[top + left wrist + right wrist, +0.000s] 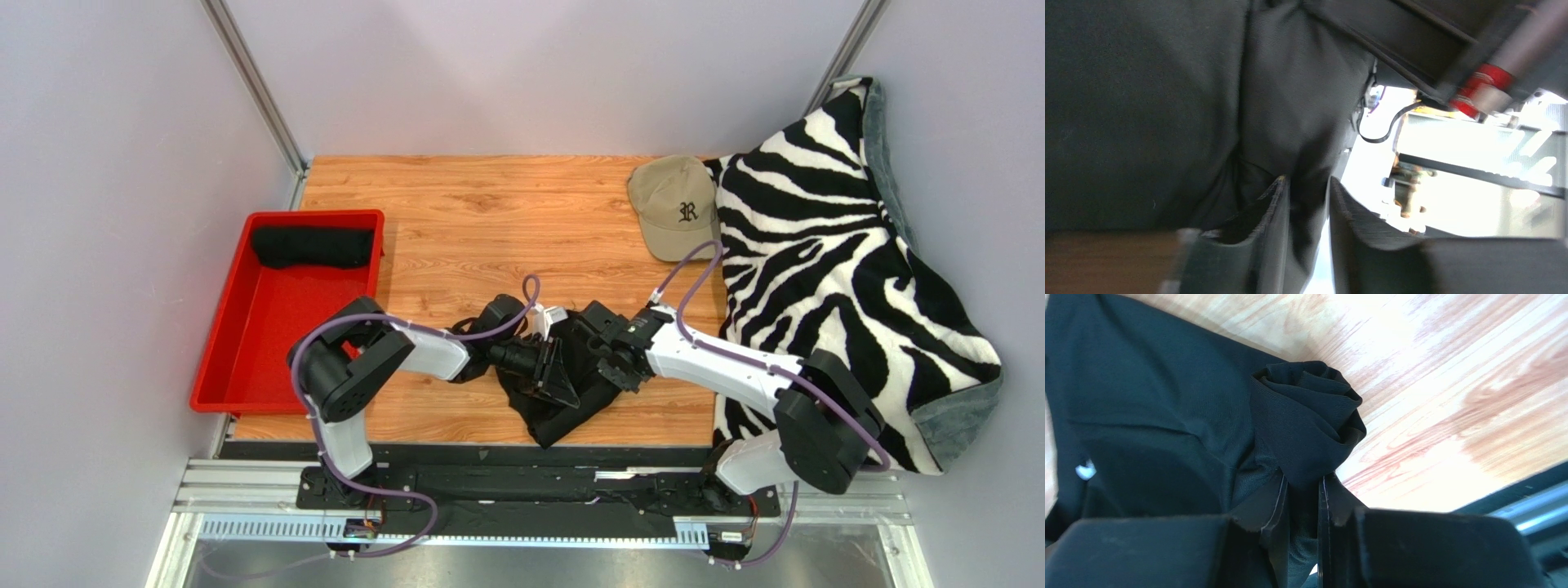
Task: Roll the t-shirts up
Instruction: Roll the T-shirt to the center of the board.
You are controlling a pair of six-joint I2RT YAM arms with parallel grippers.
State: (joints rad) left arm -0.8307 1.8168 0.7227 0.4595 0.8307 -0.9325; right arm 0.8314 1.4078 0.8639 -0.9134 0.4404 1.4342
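Note:
A black t-shirt lies crumpled on the wooden table near its front edge, between the two arms. My left gripper is at its left part. In the left wrist view its jaws stand apart, with a fold of the t-shirt hanging loosely in the gap and light showing beside it. My right gripper meets the cloth from the right. In the right wrist view it is shut on a bunched, twisted wad of the t-shirt. A second black t-shirt, rolled, lies in the red tray.
The red tray stands at the table's left edge. A tan cap lies at the back right. A zebra-print cloth covers the right side and hangs over the edge. Grey walls enclose the table on the sides and back.

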